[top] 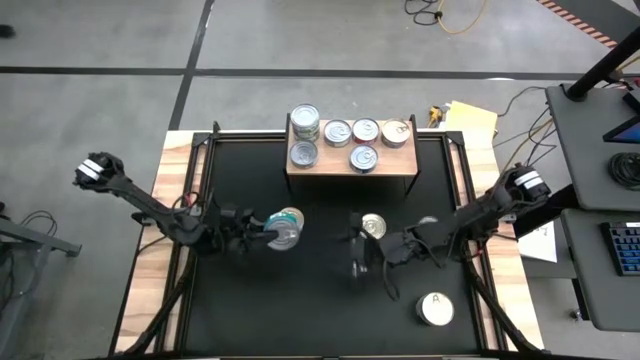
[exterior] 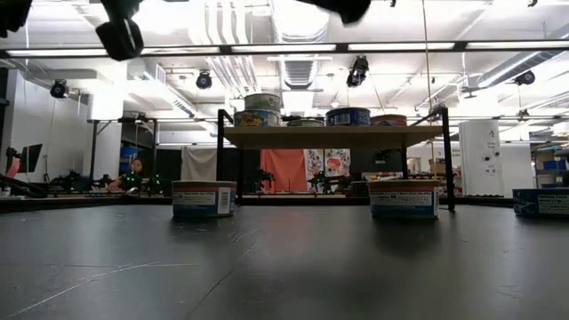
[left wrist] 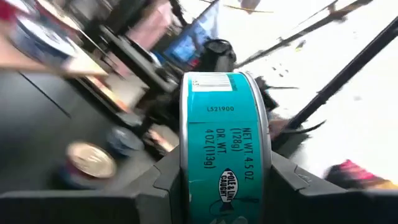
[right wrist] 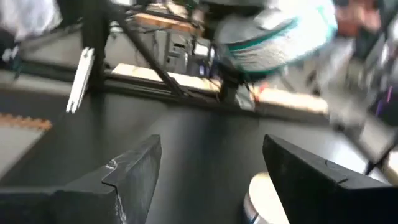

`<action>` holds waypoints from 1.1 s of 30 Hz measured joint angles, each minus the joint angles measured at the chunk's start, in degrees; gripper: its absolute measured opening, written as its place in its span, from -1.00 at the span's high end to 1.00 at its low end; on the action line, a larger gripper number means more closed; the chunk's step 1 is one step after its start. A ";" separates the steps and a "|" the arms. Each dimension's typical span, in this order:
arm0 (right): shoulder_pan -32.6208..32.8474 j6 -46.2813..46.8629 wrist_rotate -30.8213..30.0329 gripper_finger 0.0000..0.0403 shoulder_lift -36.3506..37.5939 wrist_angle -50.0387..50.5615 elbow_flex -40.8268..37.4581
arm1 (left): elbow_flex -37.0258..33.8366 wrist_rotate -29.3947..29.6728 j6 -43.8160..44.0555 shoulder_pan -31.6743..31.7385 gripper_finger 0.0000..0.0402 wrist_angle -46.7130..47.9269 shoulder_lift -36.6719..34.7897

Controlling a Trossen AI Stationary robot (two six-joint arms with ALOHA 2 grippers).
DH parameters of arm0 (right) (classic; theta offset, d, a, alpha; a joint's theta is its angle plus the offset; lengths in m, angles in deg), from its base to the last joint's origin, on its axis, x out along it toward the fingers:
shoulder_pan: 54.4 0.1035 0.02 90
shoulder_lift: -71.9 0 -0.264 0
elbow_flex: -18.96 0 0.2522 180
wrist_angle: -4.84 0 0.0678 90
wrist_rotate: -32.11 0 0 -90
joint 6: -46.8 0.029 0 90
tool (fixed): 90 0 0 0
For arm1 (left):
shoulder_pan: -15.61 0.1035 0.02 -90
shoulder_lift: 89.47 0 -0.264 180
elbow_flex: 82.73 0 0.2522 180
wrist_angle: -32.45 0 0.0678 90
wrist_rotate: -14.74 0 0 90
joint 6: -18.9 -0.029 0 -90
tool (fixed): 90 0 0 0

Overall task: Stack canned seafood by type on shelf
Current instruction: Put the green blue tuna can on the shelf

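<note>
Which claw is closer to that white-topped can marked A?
The right claw. It hangs open above the table, just up and left of the white-topped can in the overhead picture. The left claw, gripping a teal can, sits farther away.

Off the surface's (top: 300,330) right edge there's a dark side desk with a blue-lit keyboard (top: 622,247) and coiled black cables (top: 627,166) on it. Past the far right corner, a yellow pad or folder (top: 470,119) lies on the grey floor, with a yellow cord (top: 452,15) looped further back. In the low view, a person (exterior: 136,174) sits way back in the room.
</note>
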 joint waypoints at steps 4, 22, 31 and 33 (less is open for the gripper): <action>2.98 -15.66 0.02 -0.29 -2.47 -7.00 0.00 | -0.02 -1.92 15.91 -0.09 0.40 1.64 0.21; 3.91 -84.70 -6.83 -0.03 -10.68 -24.03 0.07 | 0.07 -1.19 33.07 -0.02 0.40 2.51 7.38; 1.02 -83.68 -9.86 0.00 -15.32 -20.73 7.56 | 0.09 -0.22 33.01 0.11 0.40 -3.03 9.96; 1.02 -83.69 -13.14 -0.02 -16.70 -18.02 9.78 | 0.07 0.22 33.00 0.11 0.40 -3.02 10.41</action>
